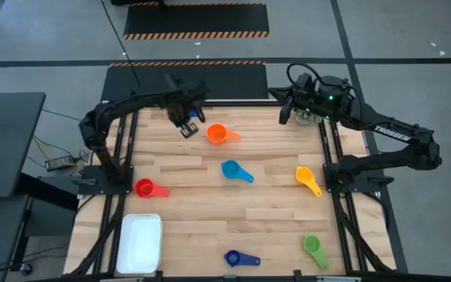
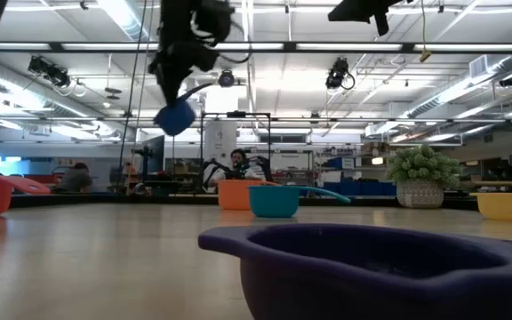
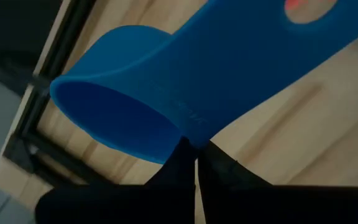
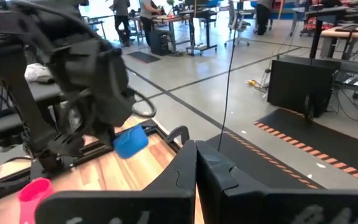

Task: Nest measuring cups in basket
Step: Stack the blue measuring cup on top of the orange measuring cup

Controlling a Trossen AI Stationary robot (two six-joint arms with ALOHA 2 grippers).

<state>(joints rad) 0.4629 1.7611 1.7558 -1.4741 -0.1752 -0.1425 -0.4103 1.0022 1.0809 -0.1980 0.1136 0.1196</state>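
My left fingers are clamped on the blue measuring cup, held above the counter at the edge farthest from the basket, which lies diagonally across at the near left corner, nearer my left arm than my right fingers, which are pressed together.

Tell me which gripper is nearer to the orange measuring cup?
Left. The left gripper, holding a blue cup, hangs just beside the orange measuring cup; the right gripper is farther off, at the table's far right corner.

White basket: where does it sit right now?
In the high view the basket sits at the table's near-left corner, empty, below the red cup and left of the navy cup.
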